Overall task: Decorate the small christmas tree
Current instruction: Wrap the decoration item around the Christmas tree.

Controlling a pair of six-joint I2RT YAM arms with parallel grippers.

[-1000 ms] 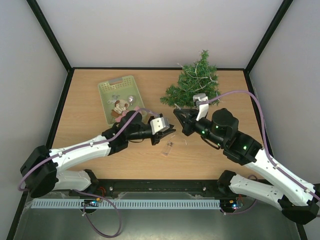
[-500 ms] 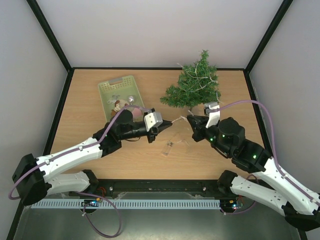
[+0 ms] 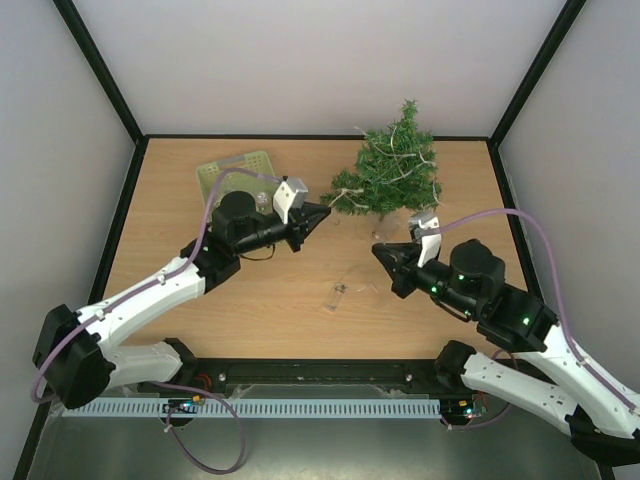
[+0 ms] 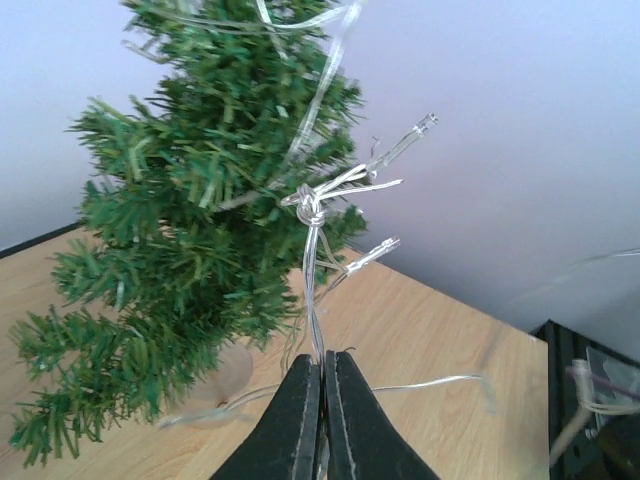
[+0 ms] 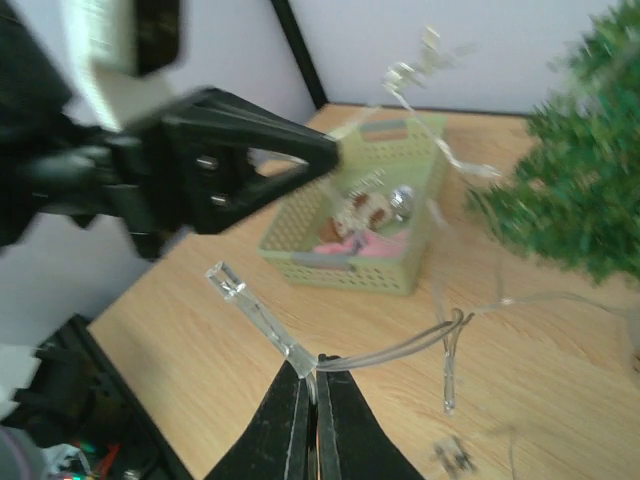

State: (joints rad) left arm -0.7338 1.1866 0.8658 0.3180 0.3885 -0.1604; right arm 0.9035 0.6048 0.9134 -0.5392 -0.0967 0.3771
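Left arm: reaches far, left gripper squeezed tight on thin clear light string, beside the tree.
Right arm: bent low, right gripper squeezed tight on the same string.
Tree: small bushy green christmas tree, far table edge, right of middle.
Room: bare wooden table between the arms.

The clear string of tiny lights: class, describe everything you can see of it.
A thin, clear, plastic-looking wire string carrying small transparent bulbs, knotted at one spot. Part is draped over the small bushy dark green christmas tree; slack loops trail over the light wooden table. The left gripper and right gripper each pinch it, jaws shut.
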